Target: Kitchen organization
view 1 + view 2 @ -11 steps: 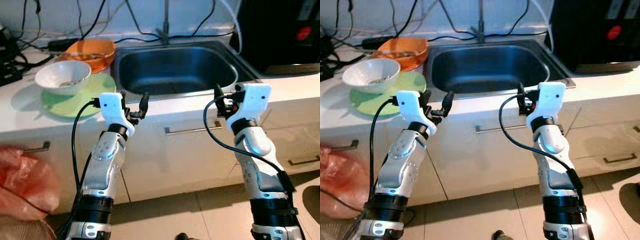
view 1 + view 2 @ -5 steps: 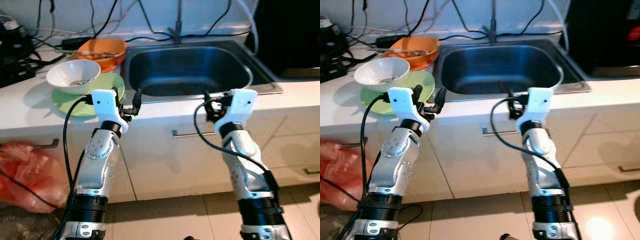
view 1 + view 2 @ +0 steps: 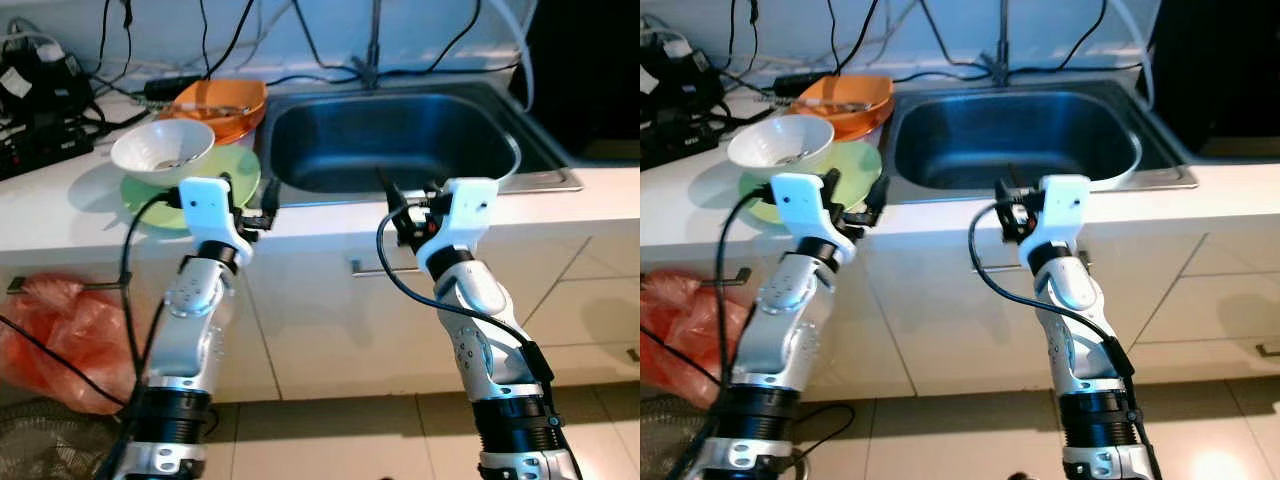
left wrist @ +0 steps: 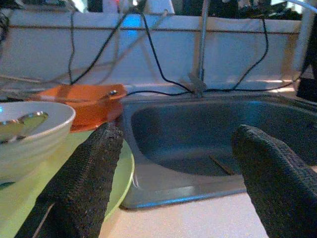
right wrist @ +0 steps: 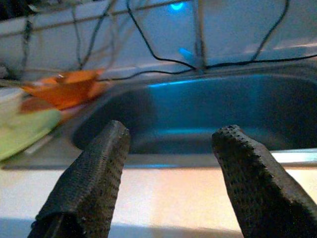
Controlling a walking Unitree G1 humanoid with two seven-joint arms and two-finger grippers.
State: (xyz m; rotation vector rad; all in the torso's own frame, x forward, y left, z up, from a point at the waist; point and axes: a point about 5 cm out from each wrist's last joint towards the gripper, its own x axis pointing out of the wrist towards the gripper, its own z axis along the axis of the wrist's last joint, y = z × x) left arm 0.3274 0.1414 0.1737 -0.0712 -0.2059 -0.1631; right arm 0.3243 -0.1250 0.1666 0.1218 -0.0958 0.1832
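Item: counter with steel sink at 12 o'clock. At 10 o'clock of the sink, a white bowl sits on a green plate; an orange dish lies just behind them.

Left gripper: fingers spread, holding nothing, at the counter edge just beside the green plate.

Right gripper: fingers spread, holding nothing, at the sink's front rim.

Risk: judged, a left reach made too low would nudge the plate and tip the bowl toward the sink; trailing cables behind could snag.

Change: against the earlier frames the dishes sit nearer picture centre, a camera shift; both grippers have closed in on the counter edge.
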